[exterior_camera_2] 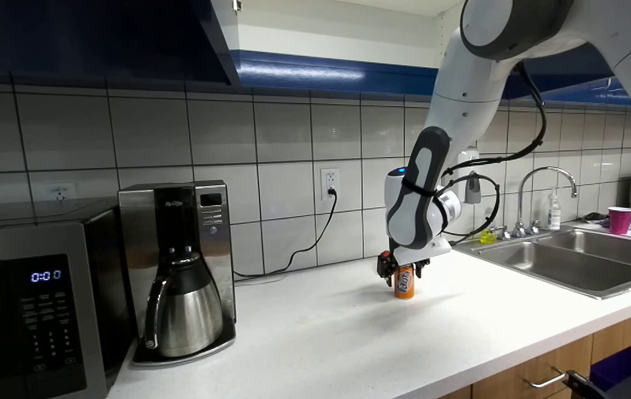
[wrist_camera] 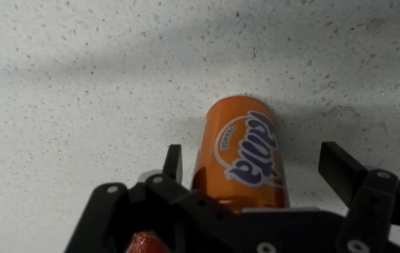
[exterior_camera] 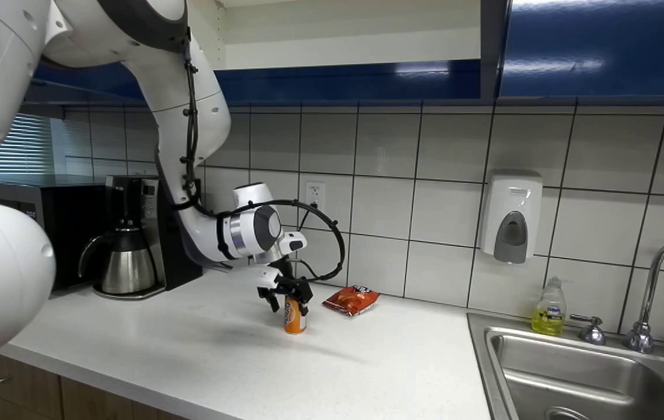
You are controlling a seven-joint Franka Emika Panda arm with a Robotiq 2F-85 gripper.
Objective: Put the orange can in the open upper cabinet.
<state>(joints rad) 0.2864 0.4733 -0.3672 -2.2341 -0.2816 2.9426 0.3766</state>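
Find orange Fanta can (wrist_camera: 240, 151) upright on speckled white countertop (exterior_camera: 396, 361) in both exterior views — read "Fanta" and "ORANGE" on its side in wrist view, with top hidden there behind Robotiq gripper (wrist_camera: 251, 154)

See gripper low over can, with jaws apart and one finger to each side; see countertop through both gaps, wider at right of wrist view, so count can as unheld

Find open upper cabinet (exterior_camera: 349, 41) above, well apart from can; note cream interior and glossy blue lower edge

Spot orange-red snack packet (exterior_camera: 351, 300) in an exterior view, flat on countertop near can and close to tiled wall (exterior_camera: 384, 204)

Log coffee maker (exterior_camera_2: 218, 255) with steel carafe (exterior_camera_2: 191, 316) seated in it, just beside microwave (exterior_camera_2: 44, 316), in both exterior views

Log stainless sink (exterior_camera: 478, 347) well apart from coffee maker, with chrome faucet (exterior_camera: 651, 286) and bottle of yellow dish soap (exterior_camera: 549, 309) along its back rim — find white soap dispenser (exterior_camera: 513, 210) on wall above

Spot pink cup (exterior_camera_2: 620, 220) beyond sink in an exterior view
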